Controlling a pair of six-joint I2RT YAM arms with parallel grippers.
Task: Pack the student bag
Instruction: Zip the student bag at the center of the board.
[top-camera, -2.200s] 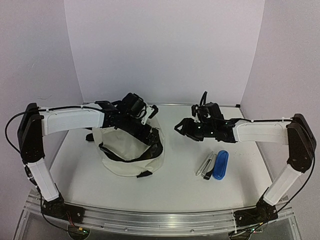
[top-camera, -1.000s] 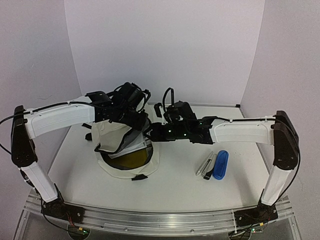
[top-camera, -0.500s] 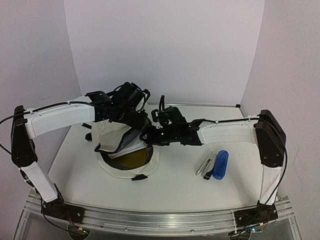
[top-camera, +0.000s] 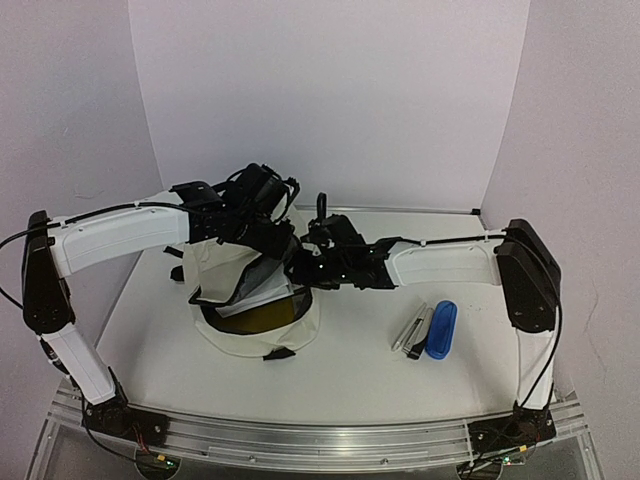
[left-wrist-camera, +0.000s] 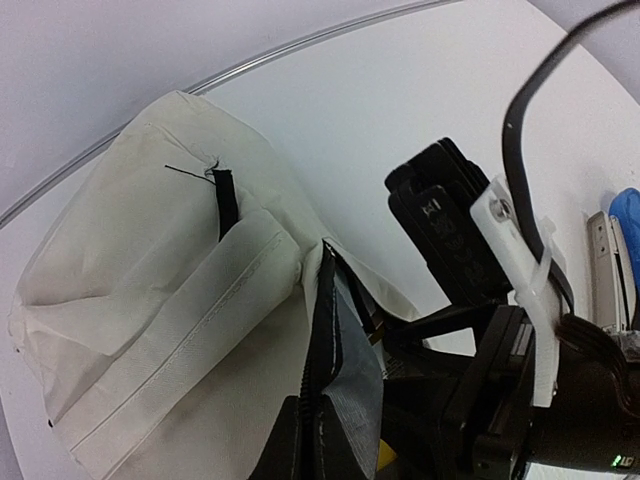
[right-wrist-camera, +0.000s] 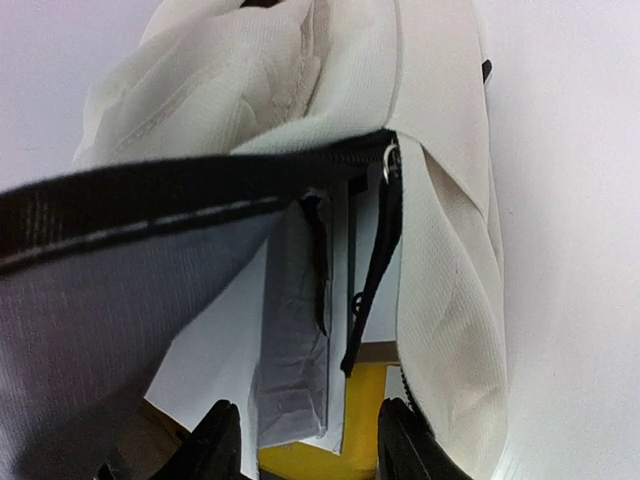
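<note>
Table (top-camera: 365, 380): a white tabletop, with 2 white-and-black robot arms reaching inward over it from the left and right.
Student bag (top-camera: 262, 342): a cream fabric backpack standing left of the table's centre. Its mouth gapes upward and toward the near edge. A black zipper band runs round the opening, and the lining is grey.
Left gripper (left-wrist-camera: 318, 448): at the far rim of the bag's mouth. Its jaws are pinched tight on the black zipper band and grey lining, holding that edge up above the rest of the bag.
Right gripper (right-wrist-camera: 308, 445): at the right side of the bag's mouth, just beside the left one. Its 2 fingers stand partly apart with nothing clasped between them, and the tips point into the opening.
Yellow item (top-camera: 258, 319): something flat and yellow lying low inside the bag. What it is cannot be told.
White sheet (right-wrist-camera: 205, 365): a pale flat sheet inside the bag, next to a hanging fold of grey lining and above the yellow.
Zipper pull (right-wrist-camera: 372, 270): a black strap hanging from a small metal ring at the right end of the zipper band.
Blue case (top-camera: 441, 330): an oblong blue case lying on the table to the right, well apart from the bag.
Stapler (top-camera: 411, 330): a white-and-black stapler, lying just beside the case on its left.
</note>
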